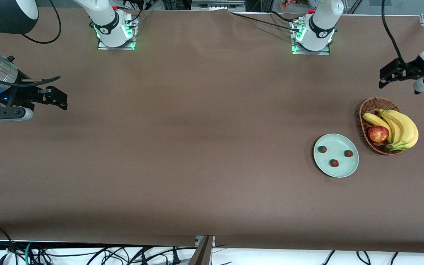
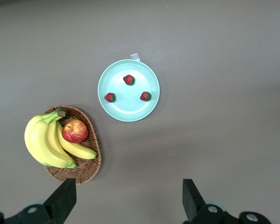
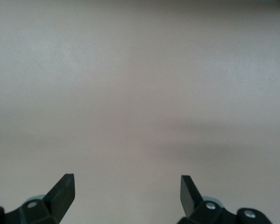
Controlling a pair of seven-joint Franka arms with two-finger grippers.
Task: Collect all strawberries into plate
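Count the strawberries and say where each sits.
3 strawberries, all on the plate: one toward the right arm's end, one toward the basket, one nearest the camera. None seem hidden.

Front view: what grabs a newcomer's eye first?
Three strawberries already lie in the mint-green plate toward the left arm's end of the table. Right beside it a wicker basket holds bright yellow bananas and a red apple. Both arms have their jaws open and empty: the left gripper above the table near the basket, the right gripper over bare brown table.
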